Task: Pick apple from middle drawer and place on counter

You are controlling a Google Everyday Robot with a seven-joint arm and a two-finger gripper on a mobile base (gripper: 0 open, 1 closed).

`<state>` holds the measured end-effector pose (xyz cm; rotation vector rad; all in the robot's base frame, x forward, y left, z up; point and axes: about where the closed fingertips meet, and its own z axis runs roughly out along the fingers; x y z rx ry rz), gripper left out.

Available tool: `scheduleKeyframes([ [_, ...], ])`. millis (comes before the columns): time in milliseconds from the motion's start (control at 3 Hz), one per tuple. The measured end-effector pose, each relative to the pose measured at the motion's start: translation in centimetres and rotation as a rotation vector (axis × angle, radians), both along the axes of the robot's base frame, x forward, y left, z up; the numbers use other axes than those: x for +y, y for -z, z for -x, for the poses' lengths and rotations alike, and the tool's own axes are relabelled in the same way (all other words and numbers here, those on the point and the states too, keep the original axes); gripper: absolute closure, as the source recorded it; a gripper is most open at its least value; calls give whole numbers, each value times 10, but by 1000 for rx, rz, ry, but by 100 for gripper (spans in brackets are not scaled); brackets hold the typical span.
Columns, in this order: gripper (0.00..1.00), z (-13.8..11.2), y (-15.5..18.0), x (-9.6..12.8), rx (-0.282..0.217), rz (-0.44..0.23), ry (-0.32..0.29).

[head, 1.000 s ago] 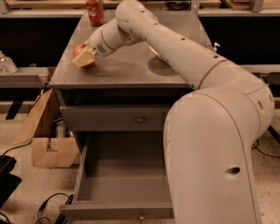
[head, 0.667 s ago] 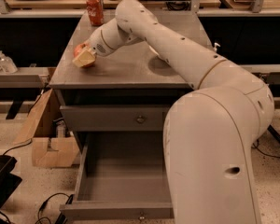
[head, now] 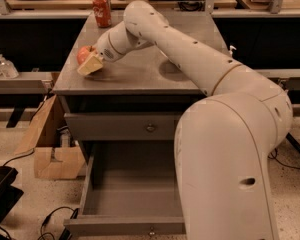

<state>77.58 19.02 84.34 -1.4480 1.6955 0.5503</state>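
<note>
Found the apple [head: 83, 53] near the left edge of the desk [head: 140, 71], low over the top or resting on it; could not tell contact. Placed it just up and left of the end effector [head: 88, 62], tucked into the pale tip and seemingly loose there. Counted no long axis on so round a fruit. Traced the arm [head: 190, 49] in from the right, so judged the release to need only a retreat rightward. Noted the soda can [head: 101, 10] farther back on the desk, well apart from the apple. Saw the middle drawer [head: 130, 204] pulled open and bare below. Spotted no real shift from a second earlier: same spot for apple and end effector.
</note>
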Motion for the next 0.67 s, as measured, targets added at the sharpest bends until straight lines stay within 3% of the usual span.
scheduleKeyframes([
  [667, 0, 0, 1, 1, 2, 0, -2],
])
